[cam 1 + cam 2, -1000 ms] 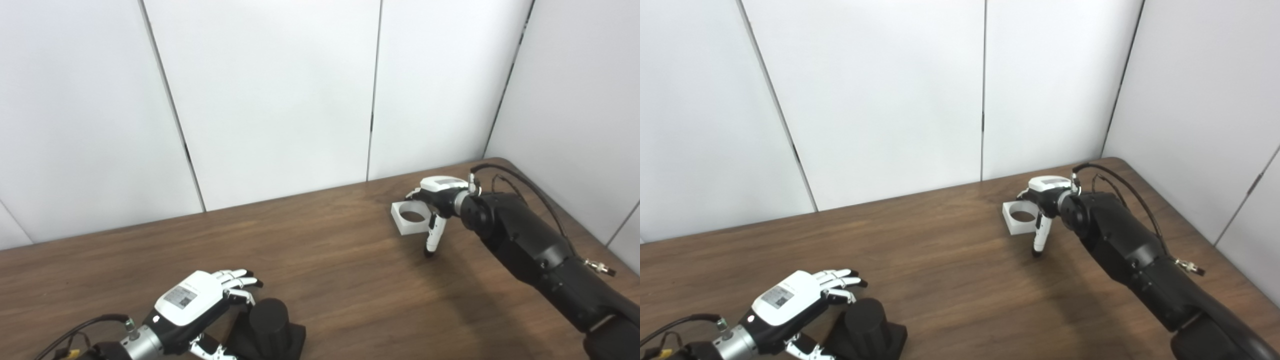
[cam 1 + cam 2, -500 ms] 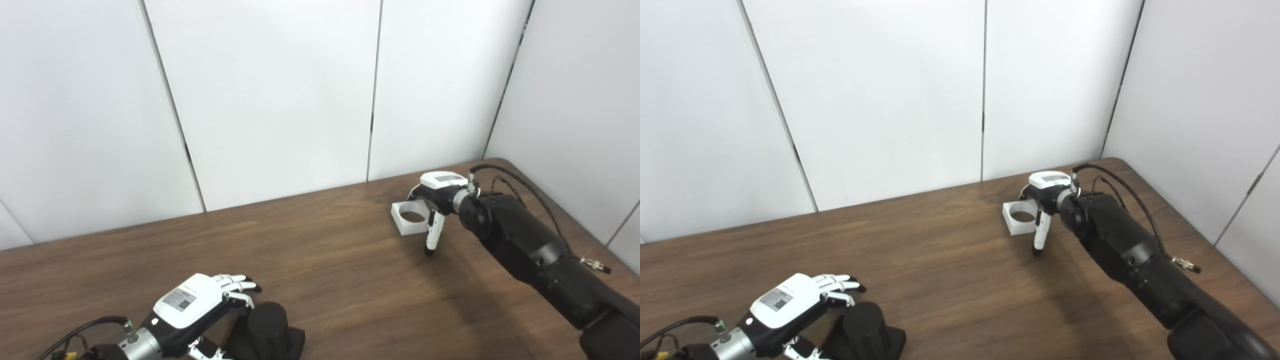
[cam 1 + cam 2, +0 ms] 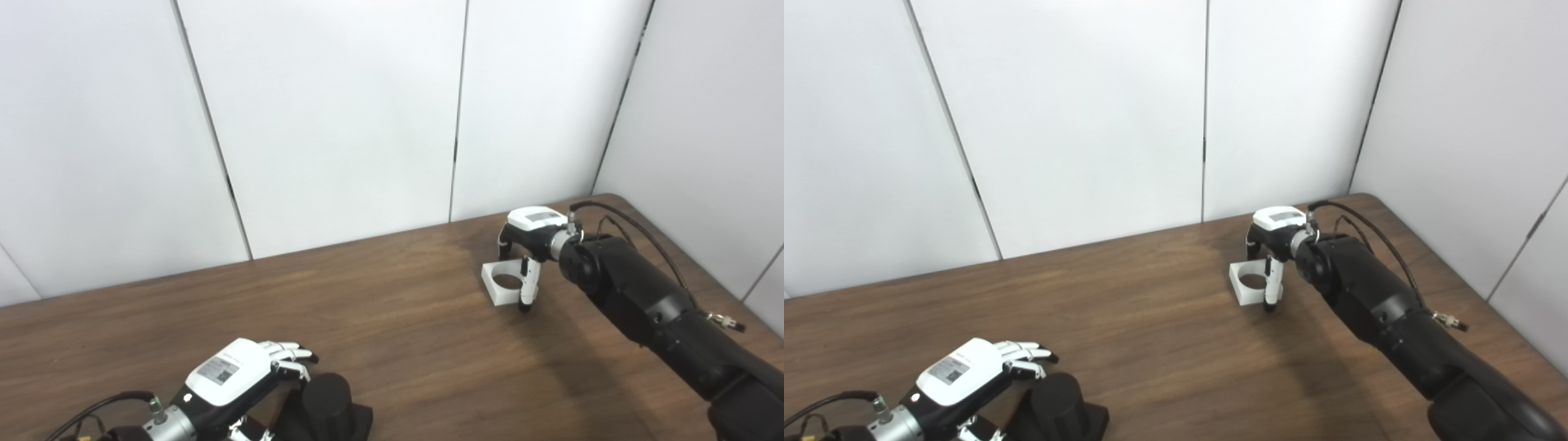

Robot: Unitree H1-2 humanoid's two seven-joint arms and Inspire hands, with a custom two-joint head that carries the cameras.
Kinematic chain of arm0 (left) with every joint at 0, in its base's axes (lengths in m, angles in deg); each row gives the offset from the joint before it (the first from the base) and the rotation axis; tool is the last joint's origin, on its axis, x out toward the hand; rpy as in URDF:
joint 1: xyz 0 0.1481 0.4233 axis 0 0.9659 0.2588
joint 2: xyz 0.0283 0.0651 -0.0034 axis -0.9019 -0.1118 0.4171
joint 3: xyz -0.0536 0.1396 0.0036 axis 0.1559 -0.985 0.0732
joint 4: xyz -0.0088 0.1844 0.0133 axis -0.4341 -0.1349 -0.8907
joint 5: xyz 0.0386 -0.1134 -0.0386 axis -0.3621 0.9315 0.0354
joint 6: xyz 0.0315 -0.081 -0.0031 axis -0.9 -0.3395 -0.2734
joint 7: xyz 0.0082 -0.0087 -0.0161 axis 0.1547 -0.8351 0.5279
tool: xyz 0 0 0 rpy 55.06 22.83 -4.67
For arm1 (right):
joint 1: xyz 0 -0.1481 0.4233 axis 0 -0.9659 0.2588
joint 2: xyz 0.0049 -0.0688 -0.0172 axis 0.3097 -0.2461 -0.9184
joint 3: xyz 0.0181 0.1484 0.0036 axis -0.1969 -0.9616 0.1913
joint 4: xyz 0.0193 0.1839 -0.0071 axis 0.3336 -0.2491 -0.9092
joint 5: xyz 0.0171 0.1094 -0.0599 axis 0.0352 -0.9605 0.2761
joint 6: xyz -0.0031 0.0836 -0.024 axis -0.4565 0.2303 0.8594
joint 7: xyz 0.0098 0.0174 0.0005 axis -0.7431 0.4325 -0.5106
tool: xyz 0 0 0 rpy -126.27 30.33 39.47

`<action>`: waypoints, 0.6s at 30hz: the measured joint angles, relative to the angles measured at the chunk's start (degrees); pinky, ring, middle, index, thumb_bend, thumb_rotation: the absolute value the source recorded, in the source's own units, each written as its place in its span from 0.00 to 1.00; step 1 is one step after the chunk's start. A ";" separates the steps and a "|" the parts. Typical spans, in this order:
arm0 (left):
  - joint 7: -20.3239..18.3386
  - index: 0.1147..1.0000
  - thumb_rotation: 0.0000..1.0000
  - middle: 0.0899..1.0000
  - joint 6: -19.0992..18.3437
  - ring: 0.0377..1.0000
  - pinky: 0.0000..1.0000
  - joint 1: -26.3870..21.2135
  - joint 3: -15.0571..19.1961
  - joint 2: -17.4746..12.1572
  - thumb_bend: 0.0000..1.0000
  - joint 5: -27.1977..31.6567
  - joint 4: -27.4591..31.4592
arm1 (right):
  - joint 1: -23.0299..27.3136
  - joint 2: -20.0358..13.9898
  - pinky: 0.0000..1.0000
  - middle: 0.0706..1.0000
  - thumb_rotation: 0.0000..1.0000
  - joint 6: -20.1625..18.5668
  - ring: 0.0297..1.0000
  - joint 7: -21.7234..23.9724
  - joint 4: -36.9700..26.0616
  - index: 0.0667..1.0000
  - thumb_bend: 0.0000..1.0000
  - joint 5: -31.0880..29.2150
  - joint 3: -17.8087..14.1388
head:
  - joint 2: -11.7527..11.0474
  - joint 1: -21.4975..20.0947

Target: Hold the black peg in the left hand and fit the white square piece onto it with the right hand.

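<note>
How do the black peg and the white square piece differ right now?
The black peg is a dark solid cylinder on a base at the near left; the white square piece is pale, low, with a round hole, far right. Each rests on the table beside a hand.

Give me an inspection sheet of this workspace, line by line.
Surface: brown wooden table, bare in the middle.
Job's things: black peg upright on its base at the near edge; white square piece flat at the far right.
Clutter: nothing seen.
Hands: left hand over the peg's left side, not closed; right hand straddling the piece, grip unclear.
Cables: black cable looping over the right forearm.
Surroundings: white wall panels.
</note>
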 measured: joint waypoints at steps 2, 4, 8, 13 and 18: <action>-0.18 0.42 0.07 0.84 -0.01 0.87 0.83 0.00 0.04 0.00 0.52 0.00 0.04 | 0.00 -0.01 0.78 0.74 0.13 -0.05 0.83 -0.03 0.00 0.45 0.52 0.00 0.01 | 0.00 0.00; -0.62 0.42 0.07 0.84 -0.02 0.87 0.83 -0.01 0.17 0.00 0.52 0.02 0.16 | -0.01 -0.01 0.79 0.74 0.13 -0.07 0.82 -0.05 -0.01 0.45 0.52 0.00 -0.03 | 0.00 0.00; -0.74 0.42 0.07 0.83 0.05 0.87 0.82 0.03 0.31 0.00 0.52 0.03 0.17 | -0.28 -0.01 0.83 0.74 0.14 0.08 0.84 -0.89 -0.21 0.44 0.52 -0.07 -0.23 | 0.53 0.53; -0.75 0.42 0.07 0.82 0.13 0.86 0.82 0.12 0.49 0.01 0.52 0.03 0.17 | -2.51 0.01 0.88 0.75 0.13 0.35 0.86 -3.18 -2.49 0.44 0.52 -1.02 -2.17 | 1.31 1.75; -0.87 0.42 0.06 0.82 0.08 0.85 0.81 0.09 0.53 0.02 0.52 0.02 0.19 | -4.20 0.04 0.86 0.77 0.13 1.77 0.85 -3.94 -6.10 0.44 0.52 -1.01 -2.26 | 2.81 5.52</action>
